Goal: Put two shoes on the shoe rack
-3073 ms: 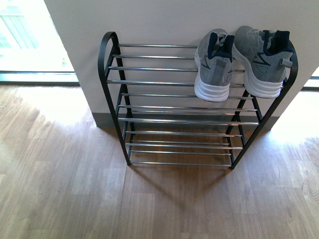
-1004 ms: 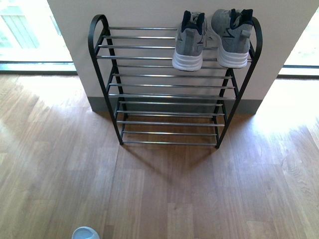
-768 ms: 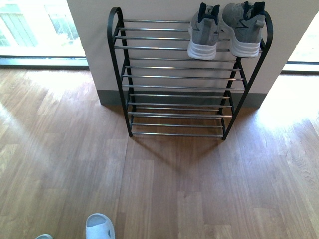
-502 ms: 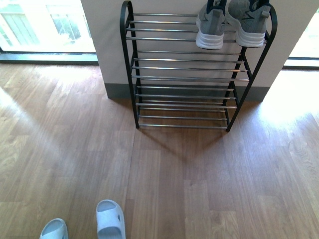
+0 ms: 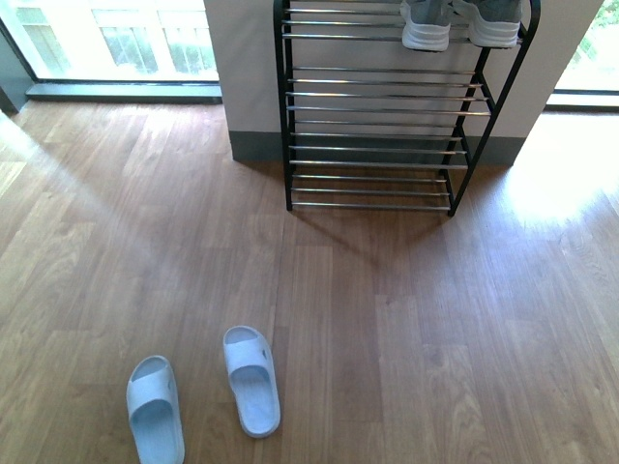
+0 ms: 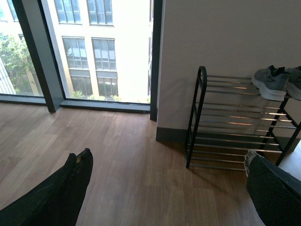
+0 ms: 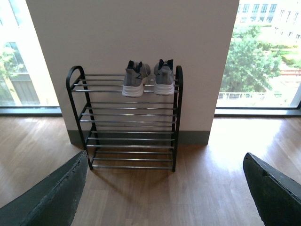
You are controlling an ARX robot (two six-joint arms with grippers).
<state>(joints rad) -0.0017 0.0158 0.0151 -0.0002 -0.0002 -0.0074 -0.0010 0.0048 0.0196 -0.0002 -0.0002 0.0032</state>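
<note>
**Two sneakers racked, two slippers on the floor**

Two grey knit white-soled sneakers (image 5: 426, 29) are sitting side by side on the top tier of the black-framed, chrome-rod shoe rack (image 5: 284, 116), at its right end. Two pale blue one-strap slide slippers (image 5: 251, 379) are lying on the brown wood-plank floor (image 5: 406, 319), well out in front of the rack and leftward. The left gripper (image 6: 167, 157) and right gripper (image 7: 165, 160) are both gaping wide, gripping nothing.

You're in what looks like a home or apartment: a shoe rack (image 5: 387, 95) holding sneakers (image 7: 135, 81) against a white wall (image 7: 131, 33), slippers (image 5: 251, 379) on the wood-plank floor (image 5: 435, 319), tall windows (image 6: 94, 47) facing other buildings.
</note>
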